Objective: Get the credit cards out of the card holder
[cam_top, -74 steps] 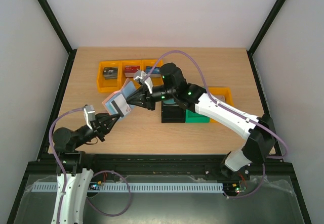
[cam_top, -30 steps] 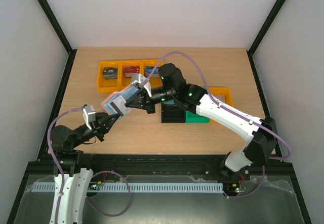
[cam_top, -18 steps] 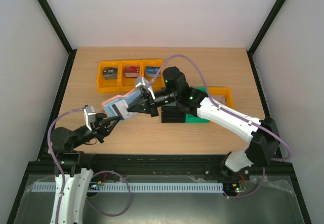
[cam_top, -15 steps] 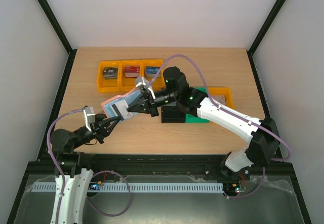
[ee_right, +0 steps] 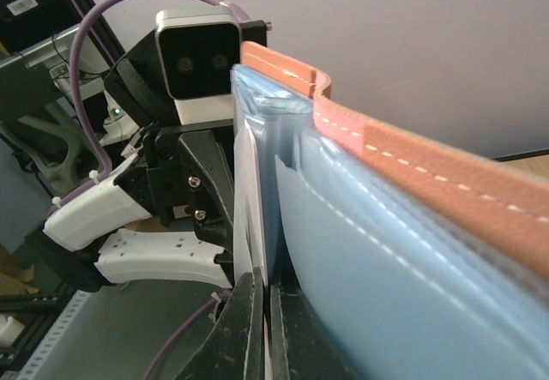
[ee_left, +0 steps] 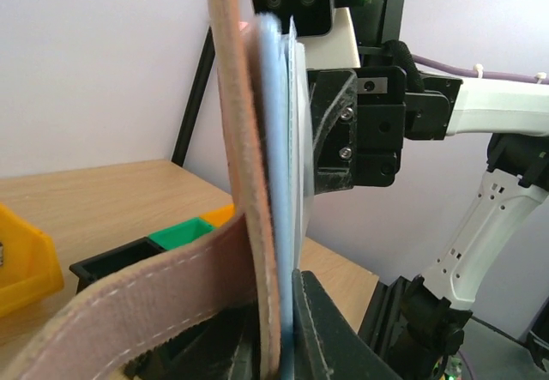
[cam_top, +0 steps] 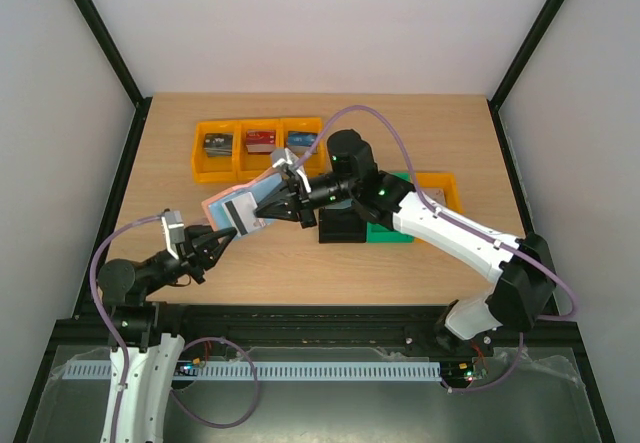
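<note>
Bench (cam_top: 440, 133): pale wood. It carries a row of yellow bins (cam_top: 197, 153) at the far left and a black bin (cam_top: 340, 228) beside a green bin (cam_top: 392, 233) near the centre.

Card holder (cam_top: 258, 188): held clear of the bench, between the two arms and in front of the yellow bins. The reddish-brown outside and stitched strap (ee_left: 232, 140) face one way and the pale blue pockets (ee_right: 377, 251) the other. Judged light and soft. The leaves bow under their own weight, so it is best supported close to the pocket being emptied.

Right gripper (cam_top: 275, 206): closed hard on a thin pale sheet (ee_right: 250, 200) at the edge of the card holder's inner stack. Whether that sheet is a card or a pocket leaf cannot be told.

Left gripper (cam_top: 217, 240): closed from below on the opposite edge. One finger (ee_left: 313, 328) sits against the pale sheet and the other is under the strap, so the blue leaf lies between them.

Credit cards (cam_top: 240, 215): a pale face with a dark stripe shows against the holder in the overhead view; the other cards are hidden. Judged stiff, thin and smooth, hence slippery in a light pinch. The best hold is across the flat faces at an exposed edge, with the pull kept in line with the pocket, since a skewed pull would probably drag the soft leaf along.
</note>
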`<state>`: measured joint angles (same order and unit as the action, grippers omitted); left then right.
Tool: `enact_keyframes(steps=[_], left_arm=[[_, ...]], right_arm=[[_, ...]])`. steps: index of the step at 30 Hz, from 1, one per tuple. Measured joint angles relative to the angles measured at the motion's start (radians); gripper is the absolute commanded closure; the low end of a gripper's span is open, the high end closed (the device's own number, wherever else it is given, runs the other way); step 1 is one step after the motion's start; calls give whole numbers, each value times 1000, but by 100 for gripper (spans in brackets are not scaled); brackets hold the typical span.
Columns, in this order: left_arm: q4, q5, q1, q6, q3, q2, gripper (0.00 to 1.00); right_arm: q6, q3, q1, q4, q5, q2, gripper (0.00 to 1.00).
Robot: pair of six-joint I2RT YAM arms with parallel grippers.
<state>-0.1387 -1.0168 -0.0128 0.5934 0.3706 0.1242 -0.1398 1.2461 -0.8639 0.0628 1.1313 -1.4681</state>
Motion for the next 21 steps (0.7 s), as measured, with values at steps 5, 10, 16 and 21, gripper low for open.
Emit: enact_keyframes(steps=[5,10,16,21], left_arm=[[-13,3,-5,10,-2,-16,93],[-41,2,-5,29,-11,-16,98],[-52,3,-5,45,-18,-16,98],[-50,21,-5,45,-20,-15,98]], right_arm=[[23,0,2,-26,-11,14,98],[32,0,3,-43,-16,25,98],[43,-1,11,-57,-21,27,98],[30,-5,37,-50,-5,32,98]])
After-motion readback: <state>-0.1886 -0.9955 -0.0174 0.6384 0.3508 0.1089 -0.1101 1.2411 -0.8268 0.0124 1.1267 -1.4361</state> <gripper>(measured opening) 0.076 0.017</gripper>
